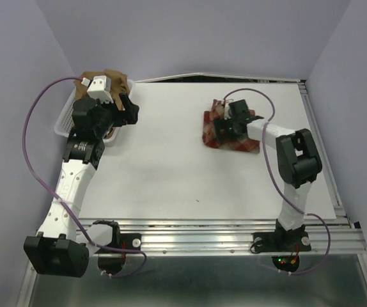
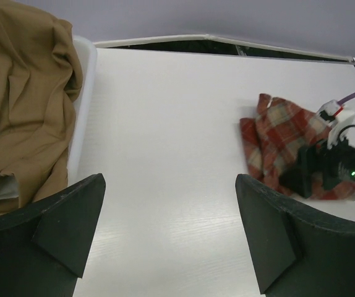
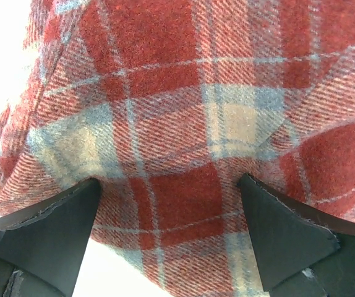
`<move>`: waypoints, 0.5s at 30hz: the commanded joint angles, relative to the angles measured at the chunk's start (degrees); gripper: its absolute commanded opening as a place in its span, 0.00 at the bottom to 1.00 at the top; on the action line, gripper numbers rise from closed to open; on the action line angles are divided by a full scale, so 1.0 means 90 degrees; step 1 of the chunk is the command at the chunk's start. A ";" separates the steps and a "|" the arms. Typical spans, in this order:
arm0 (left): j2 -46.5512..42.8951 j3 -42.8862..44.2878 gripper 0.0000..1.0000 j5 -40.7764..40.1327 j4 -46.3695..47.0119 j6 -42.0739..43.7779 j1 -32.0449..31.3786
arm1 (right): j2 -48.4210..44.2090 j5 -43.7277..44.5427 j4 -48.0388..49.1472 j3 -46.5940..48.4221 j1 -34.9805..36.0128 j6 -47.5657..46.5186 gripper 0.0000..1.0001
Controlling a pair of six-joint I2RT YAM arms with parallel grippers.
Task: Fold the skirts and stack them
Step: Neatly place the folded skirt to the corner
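Plaid skirt [image 1: 244, 144] lay crumpled on surface [image 1: 171, 173] beneath spread right end effector [image 3: 168, 185]; tan skirt [image 2: 23, 105] sat bunched in basket [image 2: 85, 86] beside spread left end effector [image 2: 170, 185].

The plaid skirt [image 3: 183, 124] is a red check crossed by cream squares and thin grey-blue lines. The plain skirt [image 2: 23, 105], upper left of the left wrist view, is unpatterned tan-brown. The basket [image 2: 83, 93] and table [image 1: 171, 166] are white, and the walls [image 1: 190, 32] are pale lilac.
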 commanded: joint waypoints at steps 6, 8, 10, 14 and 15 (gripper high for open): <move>0.0154 -0.0208 0.99 0.0367 0.0596 0.0271 0.0027 | 0.0324 -0.1400 -0.0493 -0.0037 -0.2425 -0.4085 1.00; 0.0184 -0.0199 0.99 0.0416 0.0567 0.0291 0.0027 | 0.0305 -0.1527 -0.0484 0.0032 -0.2505 -0.4440 1.00; 0.0194 -0.0189 0.99 0.0435 0.0557 0.0281 0.0027 | 0.0149 -0.1791 -0.0561 0.0139 -0.2593 -0.4937 1.00; 0.0184 -0.0082 0.99 0.0484 0.0469 0.0262 0.0027 | 0.0032 -0.2065 -0.1147 0.0558 -0.2593 -0.5146 1.00; 0.0145 -0.0052 0.99 0.0494 0.0430 0.0271 0.0027 | -0.0007 -0.1968 -0.1177 0.0791 -0.2593 -0.4739 1.00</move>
